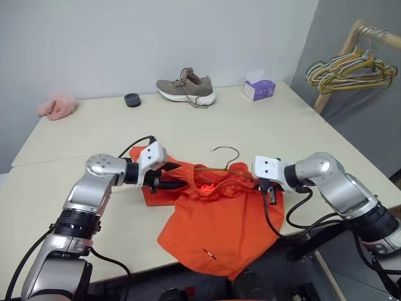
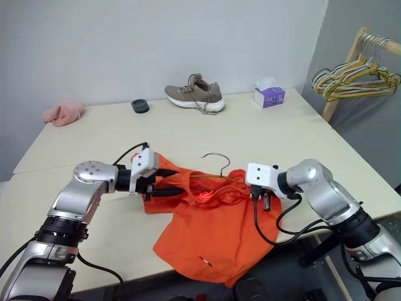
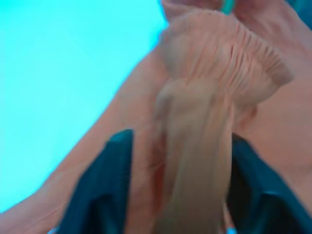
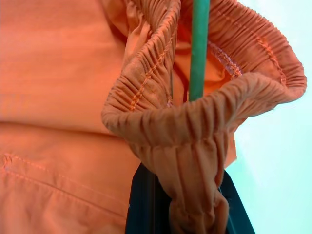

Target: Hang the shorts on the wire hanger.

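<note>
The shorts (image 1: 213, 226) lie on the table (image 1: 263, 132), between the two grippers, and their lower part hangs over the near edge. The right gripper (image 1: 270, 195) is closed on a fold of the gathered waistband (image 4: 195, 126); in the right wrist view the cloth is pinched tight between its black fingers (image 4: 141, 204). The wire hanger (image 1: 220, 164) goes through the waistband opening just beyond this gripper, and its hook stands above the cloth, between both grippers.

The left gripper (image 1: 164, 184) is at the other end of the waistband. Its fingers (image 3: 102, 190) stand apart, with a bunch of orange cloth between them, and I cannot tell if they press it.

Far behind the grippers, a shoe (image 1: 186, 87), a tissue box (image 1: 259, 89), a small dark ring (image 1: 132, 100) and a pink cloth (image 1: 57, 106) rest at the back of the table. Colored hangers (image 1: 351, 69) hang on a rack, well apart from the right gripper.
</note>
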`<state>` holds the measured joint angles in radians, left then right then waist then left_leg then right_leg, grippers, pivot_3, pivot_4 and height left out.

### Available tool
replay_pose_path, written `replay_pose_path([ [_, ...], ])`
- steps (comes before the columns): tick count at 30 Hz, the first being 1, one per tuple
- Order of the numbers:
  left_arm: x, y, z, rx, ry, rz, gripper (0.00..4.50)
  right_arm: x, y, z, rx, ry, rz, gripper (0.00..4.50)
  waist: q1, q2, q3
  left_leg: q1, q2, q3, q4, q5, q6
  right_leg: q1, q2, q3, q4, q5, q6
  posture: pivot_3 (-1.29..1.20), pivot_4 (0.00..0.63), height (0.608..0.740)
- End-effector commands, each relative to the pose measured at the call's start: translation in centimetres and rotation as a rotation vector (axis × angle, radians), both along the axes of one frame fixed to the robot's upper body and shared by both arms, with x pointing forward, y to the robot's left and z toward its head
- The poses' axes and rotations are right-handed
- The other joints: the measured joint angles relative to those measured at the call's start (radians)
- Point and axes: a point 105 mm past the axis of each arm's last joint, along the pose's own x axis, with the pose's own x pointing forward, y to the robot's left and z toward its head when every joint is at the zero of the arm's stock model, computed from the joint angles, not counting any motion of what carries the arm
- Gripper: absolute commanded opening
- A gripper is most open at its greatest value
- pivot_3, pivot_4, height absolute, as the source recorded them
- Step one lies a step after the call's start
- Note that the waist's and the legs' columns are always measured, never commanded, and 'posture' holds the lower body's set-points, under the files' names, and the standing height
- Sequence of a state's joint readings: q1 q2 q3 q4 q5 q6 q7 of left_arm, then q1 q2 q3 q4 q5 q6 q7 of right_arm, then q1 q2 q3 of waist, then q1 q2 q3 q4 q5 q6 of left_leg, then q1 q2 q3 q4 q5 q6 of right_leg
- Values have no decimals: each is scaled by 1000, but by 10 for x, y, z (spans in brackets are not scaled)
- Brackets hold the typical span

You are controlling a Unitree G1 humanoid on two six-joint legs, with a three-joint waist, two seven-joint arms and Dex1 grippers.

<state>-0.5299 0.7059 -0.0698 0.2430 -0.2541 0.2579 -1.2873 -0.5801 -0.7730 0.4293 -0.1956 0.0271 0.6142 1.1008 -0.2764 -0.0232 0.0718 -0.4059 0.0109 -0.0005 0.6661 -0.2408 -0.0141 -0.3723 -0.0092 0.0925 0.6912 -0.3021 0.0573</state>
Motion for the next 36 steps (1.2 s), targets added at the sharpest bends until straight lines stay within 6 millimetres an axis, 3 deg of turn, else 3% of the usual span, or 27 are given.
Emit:
replay_pose_path([
  [1, 4, 12, 23, -47, -39, 44, 2670, 0, -5, 13, 44, -4, -35, 0, 0, 0, 0, 0, 0, 0, 0, 0, 0, 0, 0, 0, 0, 0, 0, -267, 12, 740],
  [5, 16, 39, 32, -39, -85, 175, 2670, -1, -24, 9, 79, 62, -148, 0, -1, 0, 0, 0, 0, 0, 0, 0, 0, 0, 0, 0, 0, 0, 0, -268, 15, 740],
  [8, 24, 41, 43, -100, -107, 225, 2670, -4, -46, 7, 112, 101, -263, 0, 3, 0, 0, 0, 0, 0, 0, 0, 0, 0, 0, 0, 0, 0, 0, -273, 19, 740],
  [13, 0, -7, 57, -256, 0, 38, 2670, -13, -78, 10, 175, 116, -433, 0, 8, -1, 0, -1, -1, 1, 0, 0, 0, 1, -1, 0, -2, 0, 0, -286, 25, 740],
  [16, -34, -54, 66, -340, 117, -197, 2670, -22, -108, 16, 249, 105, -636, 0, 7, 0, 0, -2, -1, 0, 0, 0, 0, 0, -1, 1, -2, -1, 1, -320, 34, 740],
  [19, -42, -82, 65, -337, 108, -282, 2840, -37, -141, 17, 288, 94, -841, 0, 10, 0, 0, -2, -1, 0, -1, 0, 0, 1, -1, 1, -2, -2, 3, -352, 42, 740],
  [21, -42, -91, 66, -335, 75, -296, 3199, -45, -156, 16, 286, 83, -939, 0, 2, 0, 0, -1, -1, 1, 0, 0, 0, 2, 0, 3, -2, -3, 6, -368, 47, 740],
  [25, -39, -113, 79, -410, -13, -314, 4441, -67, -191, 14, 275, 62, -1168, 0, -19, 1, 0, 4, 0, 3, -1, 0, 0, 5, 3, 4, -3, -4, 6, -397, 57, 740],
  [30, -38, -133, 91, -506, -116, -307, 4473, -89, -231, 15, 235, -12, -1388, 0, -43, 3, 1, 5, 0, 5, -4, -1, 0, 8, 3, 5, -10, -4, 6, -418, 64, 740],
  [36, -39, -148, 105, -604, -176, -295, 4473, -87, -276, 42, 223, -273, -1610, 0, -84, 3, 1, 6, 0, 6, -4, -1, 1, 10, 3, 6, -12, -4, 6, -426, 69, 740],
])
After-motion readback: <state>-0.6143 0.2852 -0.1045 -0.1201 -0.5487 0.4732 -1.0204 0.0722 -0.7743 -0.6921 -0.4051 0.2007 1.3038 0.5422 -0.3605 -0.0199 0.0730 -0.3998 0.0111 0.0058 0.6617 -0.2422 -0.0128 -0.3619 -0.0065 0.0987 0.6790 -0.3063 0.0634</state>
